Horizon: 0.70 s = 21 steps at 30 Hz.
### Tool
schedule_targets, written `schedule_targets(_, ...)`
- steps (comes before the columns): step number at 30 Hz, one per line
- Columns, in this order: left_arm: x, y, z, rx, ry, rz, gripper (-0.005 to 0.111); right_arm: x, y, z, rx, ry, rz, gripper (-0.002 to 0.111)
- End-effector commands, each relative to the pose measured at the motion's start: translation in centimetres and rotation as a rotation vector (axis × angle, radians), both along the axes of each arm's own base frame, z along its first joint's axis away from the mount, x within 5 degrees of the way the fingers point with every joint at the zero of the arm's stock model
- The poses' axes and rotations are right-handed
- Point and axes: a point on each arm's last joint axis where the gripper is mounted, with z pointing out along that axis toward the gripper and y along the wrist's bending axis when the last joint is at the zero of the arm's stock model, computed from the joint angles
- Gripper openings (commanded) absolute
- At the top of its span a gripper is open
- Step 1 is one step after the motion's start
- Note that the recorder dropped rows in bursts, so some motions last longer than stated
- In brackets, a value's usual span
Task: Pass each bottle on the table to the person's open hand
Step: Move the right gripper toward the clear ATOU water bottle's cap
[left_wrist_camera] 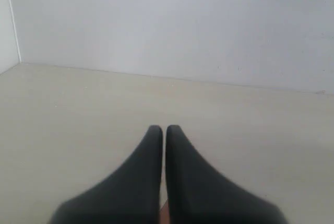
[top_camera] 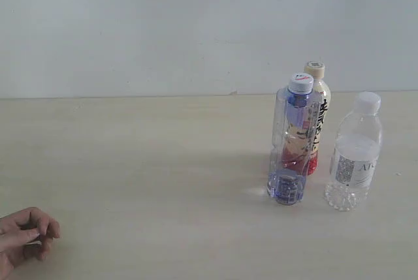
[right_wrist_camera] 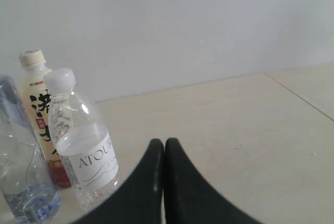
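Observation:
Three bottles stand upright together at the right of the table [top_camera: 144, 156]. The tall clear bluish bottle [top_camera: 290, 141] is in front, and the tall yellow-labelled bottle [top_camera: 319, 120] with black characters and a red base is just behind it. The short clear bottle [top_camera: 354, 153] with a white cap stands to their right. The person's hand [top_camera: 25, 235] rests at the table's front left corner with its fingers curled in. Neither gripper shows in the exterior view. My left gripper [left_wrist_camera: 164, 129] is shut over bare table. My right gripper [right_wrist_camera: 163, 142] is shut, still well short of the short clear bottle [right_wrist_camera: 83, 145].
A plain pale wall [top_camera: 196, 25] rises behind the table's far edge. In the right wrist view a seam or edge [right_wrist_camera: 300, 96] runs across the table surface beyond the gripper.

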Motion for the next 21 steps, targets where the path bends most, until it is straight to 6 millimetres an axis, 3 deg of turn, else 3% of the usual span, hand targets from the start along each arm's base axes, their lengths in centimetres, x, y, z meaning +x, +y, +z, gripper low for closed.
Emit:
schedule_targets(1,0.0,0.0,0.1,-0.002,-0.004,0.0,0.004,0.0,0.0,0.0,-0.007,0.0,-0.002,0.0)
schedule_targets(16,0.0,0.0,0.1,-0.002,-0.004,0.0,0.004,0.0,-0.1,0.5,-0.067,-0.049,-0.009,0.0)
schedule_targets(21,0.0,0.0,0.1,-0.002,-0.004,0.0,0.004,-0.1,-0.3,1.6,0.268,-0.208,-0.032,0.0)
